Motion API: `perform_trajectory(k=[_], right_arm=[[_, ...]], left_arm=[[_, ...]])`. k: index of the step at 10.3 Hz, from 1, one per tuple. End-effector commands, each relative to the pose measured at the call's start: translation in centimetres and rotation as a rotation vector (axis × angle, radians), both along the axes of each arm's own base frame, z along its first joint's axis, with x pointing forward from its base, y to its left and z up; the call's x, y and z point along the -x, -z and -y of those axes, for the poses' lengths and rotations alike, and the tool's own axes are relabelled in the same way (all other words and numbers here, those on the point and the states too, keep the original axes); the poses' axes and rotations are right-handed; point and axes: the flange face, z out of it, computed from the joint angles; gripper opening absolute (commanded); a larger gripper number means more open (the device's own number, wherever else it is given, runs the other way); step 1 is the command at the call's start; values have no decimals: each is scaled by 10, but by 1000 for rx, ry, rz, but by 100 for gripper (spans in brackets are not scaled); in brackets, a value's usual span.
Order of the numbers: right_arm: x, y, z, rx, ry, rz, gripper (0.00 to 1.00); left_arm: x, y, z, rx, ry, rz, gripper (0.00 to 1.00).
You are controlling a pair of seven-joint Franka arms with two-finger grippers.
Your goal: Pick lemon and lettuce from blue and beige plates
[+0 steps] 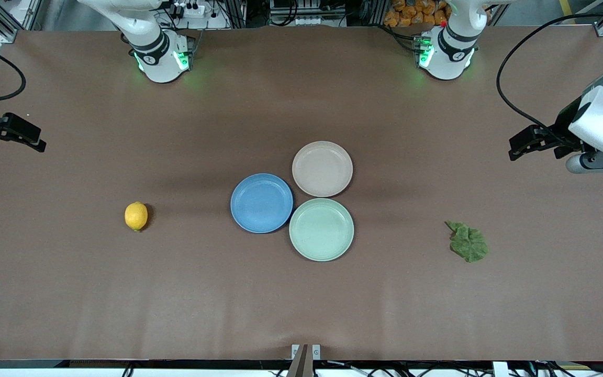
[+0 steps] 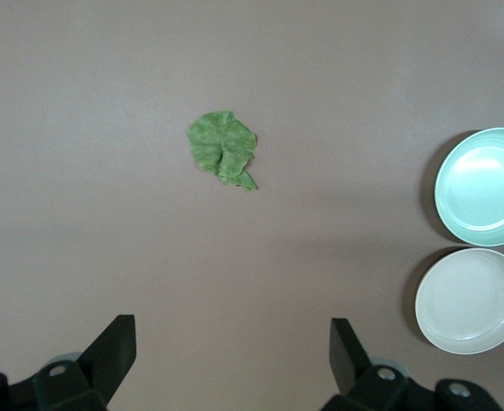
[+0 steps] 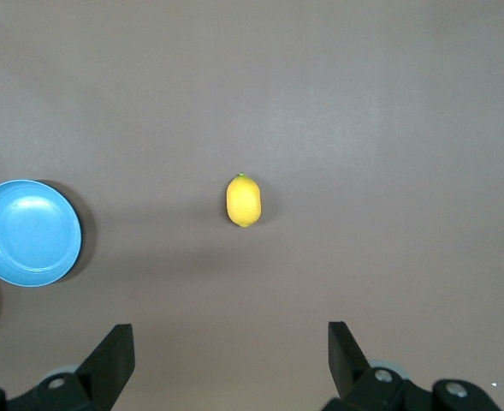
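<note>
The lemon (image 1: 136, 216) lies on the bare table toward the right arm's end, well apart from the blue plate (image 1: 261, 203). It also shows in the right wrist view (image 3: 244, 200). The lettuce (image 1: 468, 242) lies flat on the table toward the left arm's end; it also shows in the left wrist view (image 2: 223, 158). The blue plate and the beige plate (image 1: 322, 168) are both empty. My right gripper (image 1: 34, 140) is open and empty, up over the right arm's end of the table (image 3: 230, 330). My left gripper (image 1: 518, 146) is open and empty, up over the left arm's end (image 2: 232, 330).
An empty mint-green plate (image 1: 321, 229) touches the blue and beige plates at mid table, nearer the front camera than the beige one. The brown table (image 1: 123, 303) has wide bare stretches around the lemon and the lettuce.
</note>
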Motion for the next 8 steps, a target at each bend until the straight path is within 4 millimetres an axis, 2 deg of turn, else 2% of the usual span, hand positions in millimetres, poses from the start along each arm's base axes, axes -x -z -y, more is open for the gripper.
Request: perform_trajectory(k=[1, 8], right_arm=[[0, -6, -1, -16, -2, -2, 100], [0, -6, -3, -14, -14, -4, 100]], left_arm=[[5, -3, -3, 8, 18, -5, 100], [3, -3, -4, -32, 24, 1, 100]])
